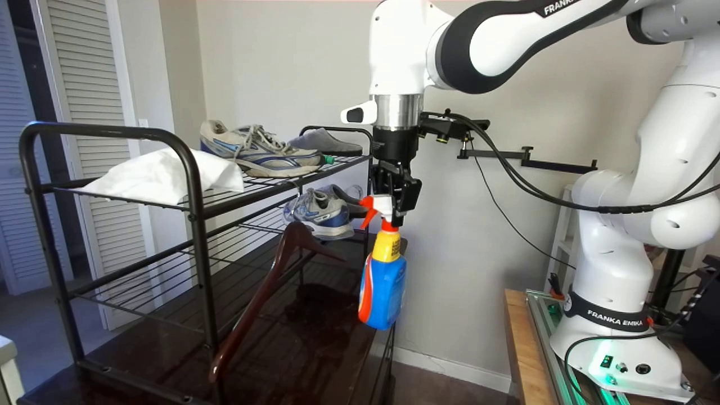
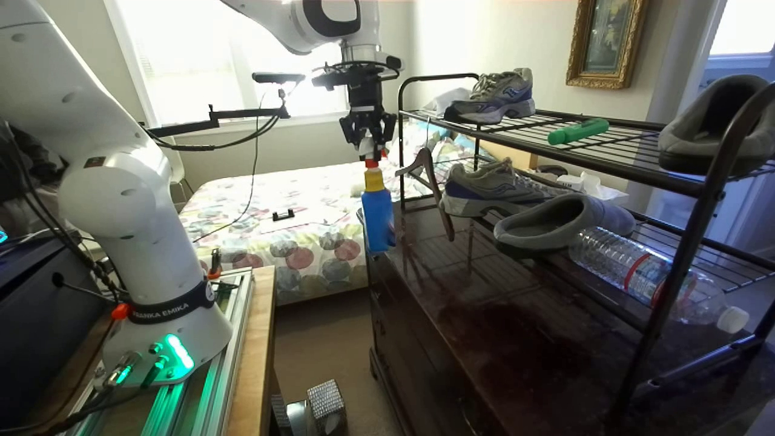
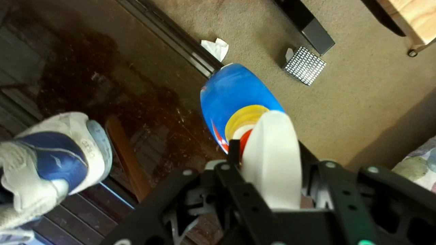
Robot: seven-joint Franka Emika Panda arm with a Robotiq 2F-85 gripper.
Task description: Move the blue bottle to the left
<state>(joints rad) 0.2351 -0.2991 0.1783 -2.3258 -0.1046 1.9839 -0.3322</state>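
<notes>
The gripper (image 3: 268, 151) is clenched around the white head (image 3: 274, 177) of the blue bottle (image 1: 385, 289), which hangs almost upright at the long edge of the dark table (image 2: 460, 303) (more exactly, a dresser with drawers (image 2: 408, 351)) which faces the robot base (image 1: 610, 287). If it touches this edge, I cannot tell.

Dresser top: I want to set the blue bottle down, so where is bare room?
Bare: the dresser top between its front edge and the rack. Crowded: low on the rack, with sneaker, slipper and clear bottle; a hanger dangles near one end.
</notes>
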